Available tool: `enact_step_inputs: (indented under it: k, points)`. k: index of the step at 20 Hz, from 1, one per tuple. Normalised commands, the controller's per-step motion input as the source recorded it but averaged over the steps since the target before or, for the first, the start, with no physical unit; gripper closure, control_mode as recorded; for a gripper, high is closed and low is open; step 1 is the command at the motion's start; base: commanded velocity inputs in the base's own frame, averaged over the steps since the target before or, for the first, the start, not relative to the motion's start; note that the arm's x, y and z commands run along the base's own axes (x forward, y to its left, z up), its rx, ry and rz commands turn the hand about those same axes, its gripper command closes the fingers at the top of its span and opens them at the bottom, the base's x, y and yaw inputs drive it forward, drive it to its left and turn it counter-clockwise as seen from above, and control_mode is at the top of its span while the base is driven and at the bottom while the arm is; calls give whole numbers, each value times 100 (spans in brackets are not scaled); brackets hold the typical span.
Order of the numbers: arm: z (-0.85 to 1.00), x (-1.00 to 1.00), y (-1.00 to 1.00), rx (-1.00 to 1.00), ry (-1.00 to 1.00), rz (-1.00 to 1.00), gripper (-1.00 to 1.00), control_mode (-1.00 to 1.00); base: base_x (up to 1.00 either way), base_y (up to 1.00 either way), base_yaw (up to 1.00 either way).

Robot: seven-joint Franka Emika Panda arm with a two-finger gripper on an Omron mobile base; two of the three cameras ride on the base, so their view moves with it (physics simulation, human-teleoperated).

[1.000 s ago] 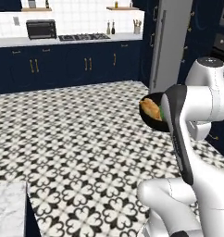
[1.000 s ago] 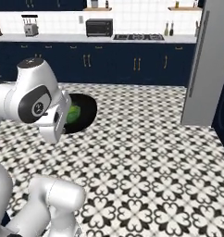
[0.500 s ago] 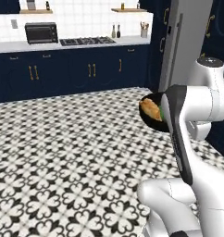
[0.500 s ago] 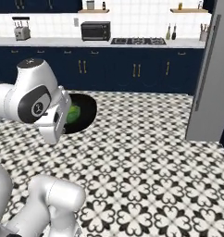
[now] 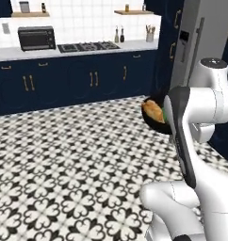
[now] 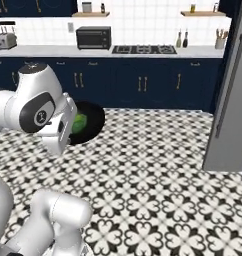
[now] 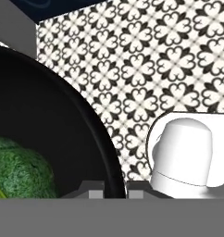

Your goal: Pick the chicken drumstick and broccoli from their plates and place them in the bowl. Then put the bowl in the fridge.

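Drove forward with the base since the earlier pictures: whole scene shifted in both base views, fridge (image 6: 232,90) now larger at the right edge, while arm and load kept the same pose against the robot body. Camera motion, not motion of the kitchen things. Carried the black bowl (image 6: 88,122) aloft over the patterned floor (image 6: 158,170), held close to the arm, presumably to keep the load steady during driving. Noted chicken drumstick (image 5: 153,111) lying inside the bowl on the side toward the left base view, and broccoli (image 6: 79,123) inside it on the side toward the right base view; green floret also seen at lower left in the hand view. Gripper (image 7: 115,189) clamped on the bowl's rim, one tip inside the wall and one outside, rim running up between them. Judged both pick-and-place steps done, with transport to the fridge in hand. Fridge door appeared open from here, handle (image 6: 224,100) facing the room. Risk judged: a rim pinch leaves the bowl cantilevered, so a sharp turn could tip it. Counter with toaster oven (image 6: 93,37) and stovetop (image 6: 143,49) side by side, behind.
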Motion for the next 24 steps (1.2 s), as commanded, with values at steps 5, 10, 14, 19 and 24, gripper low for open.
enact_step_inputs:
  k: [5,10,14,19,24]
  points:
    - [0,0,0,0,0,0,100,100,100,74,-29]
    - [0,0,0,0,0,0,100,100,98,95,-59]
    - [0,0,0,0,0,0,100,100,100,96,-59]
    - [0,0,0,0,0,0,100,100,100,99,-57]
    - [0,0,0,0,0,0,100,100,100,100,-55]
